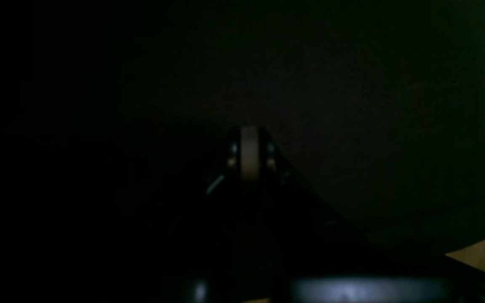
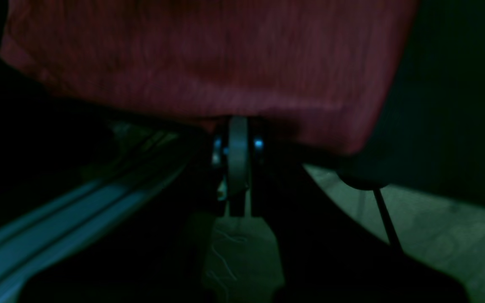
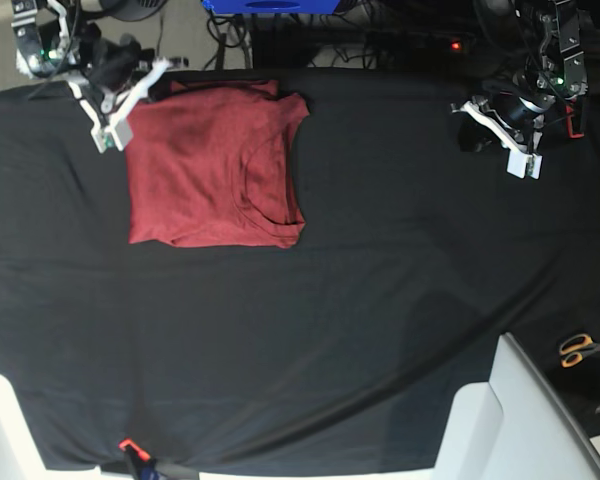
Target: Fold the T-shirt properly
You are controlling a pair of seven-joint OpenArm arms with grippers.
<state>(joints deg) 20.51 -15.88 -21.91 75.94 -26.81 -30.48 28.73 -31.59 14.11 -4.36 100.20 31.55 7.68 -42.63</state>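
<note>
**Folded red T-shirt on a black-covered table, with both arms at the far edge**

No brand, label or legible writing is seen on any item in the three views; the T-shirt (image 3: 215,168) is plain, with no print. The shirt is shown in the base view as a folded, roughly rectangular brick-red block lying flat on the black tablecloth (image 3: 360,300), toward the view's upper left; its neckline curve is visible near its right edge. The right gripper (image 3: 112,128) is placed at the shirt's upper left corner; its jaws are pressed together, and no cloth is seen between them; whether the tips touch the fabric cannot be told. In the right wrist view the closed jaws are seen just below a red hem that fills the upper frame, the picture being dim and blurred. The left gripper (image 3: 525,160) is held well apart from the shirt, near the table's far right edge; its jaws are likewise pressed together and empty. The left wrist view is almost wholly dark; only the closed fingertips, a sliver of red at the right border and a tan patch at the lower right corner are made out. Orange-handled scissors (image 3: 583,348) lie at the right edge, partly cut off; a white panel (image 3: 515,420) is cropped by the lower border.
</note>
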